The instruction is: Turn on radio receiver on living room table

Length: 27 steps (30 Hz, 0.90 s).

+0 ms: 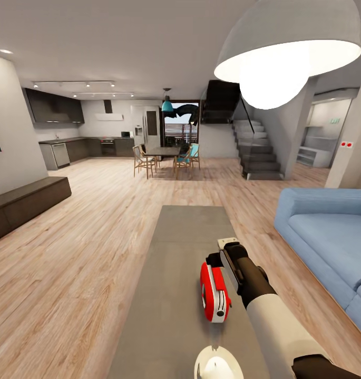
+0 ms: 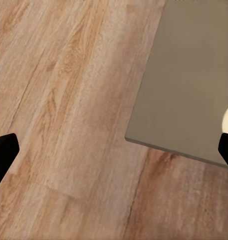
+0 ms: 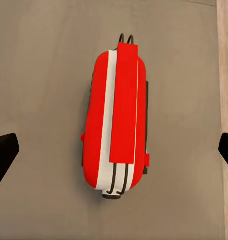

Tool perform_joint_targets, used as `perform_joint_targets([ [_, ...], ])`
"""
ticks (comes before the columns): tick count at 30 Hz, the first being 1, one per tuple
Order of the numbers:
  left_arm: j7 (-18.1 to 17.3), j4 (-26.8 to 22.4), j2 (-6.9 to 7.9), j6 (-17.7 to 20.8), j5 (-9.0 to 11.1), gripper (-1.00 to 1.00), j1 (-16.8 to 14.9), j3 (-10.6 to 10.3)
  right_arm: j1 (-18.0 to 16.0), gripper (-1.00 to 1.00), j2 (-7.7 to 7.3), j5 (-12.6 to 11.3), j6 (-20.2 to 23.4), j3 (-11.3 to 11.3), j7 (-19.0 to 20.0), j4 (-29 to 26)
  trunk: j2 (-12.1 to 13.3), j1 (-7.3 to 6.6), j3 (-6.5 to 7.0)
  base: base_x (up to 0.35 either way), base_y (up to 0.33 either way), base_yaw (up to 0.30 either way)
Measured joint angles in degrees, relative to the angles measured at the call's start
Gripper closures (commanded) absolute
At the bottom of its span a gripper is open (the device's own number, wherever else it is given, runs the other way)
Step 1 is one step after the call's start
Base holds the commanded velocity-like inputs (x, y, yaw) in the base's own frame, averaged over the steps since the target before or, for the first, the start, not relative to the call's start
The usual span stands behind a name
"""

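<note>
The living room's wood floor (image 1: 85,252) surrounds the long grey surface (image 1: 185,237). The red radio receiver (image 1: 214,292) stands near its close end. The right tool (image 3: 114,150) hovers directly above, wide open, holding nothing.

The radio receiver (image 3: 116,117) looks like glossy red plastic with a white band and thin dark wire. The table (image 1: 180,252) has a smooth grey top, faintly reflective. At 3 o'clock, the sofa (image 1: 328,237) looks like matt blue cloth.

Bare grey table (image 3: 39,75) all round the radio receiver (image 3: 116,117), between wide-apart jaws.
</note>
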Motion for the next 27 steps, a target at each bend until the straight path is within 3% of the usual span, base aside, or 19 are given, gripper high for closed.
perform_joint_targets([
  [5, -0.02, -0.02, -0.07, -0.01, 0.03, -1.0, 0.0, -0.01, 0.0, -1.0, 0.02, -0.13, -2.67, 0.08, 0.24, 0.11, -1.99, 1.09, -0.89, 0.0, 0.0, 0.0],
  [13, 0.0, -0.02, -0.02, -0.09, 0.04, -1.0, 0.0, 0.0, 0.0, -1.0, 0.0, -0.1, -3.55, 0.04, 0.25, 0.17, -5.2, 2.85, -2.33, 0.0, 0.0, 0.0],
  [27, -0.01, -0.44, 0.16, -2.52, 0.03, -1.0, 0.0, 0.05, 0.0, -1.0, -1.32, 0.0, -4.89, -1.56, 0.26, 0.09, -5.21, 2.86, -2.33, 0.0, 0.0, 0.0],
])
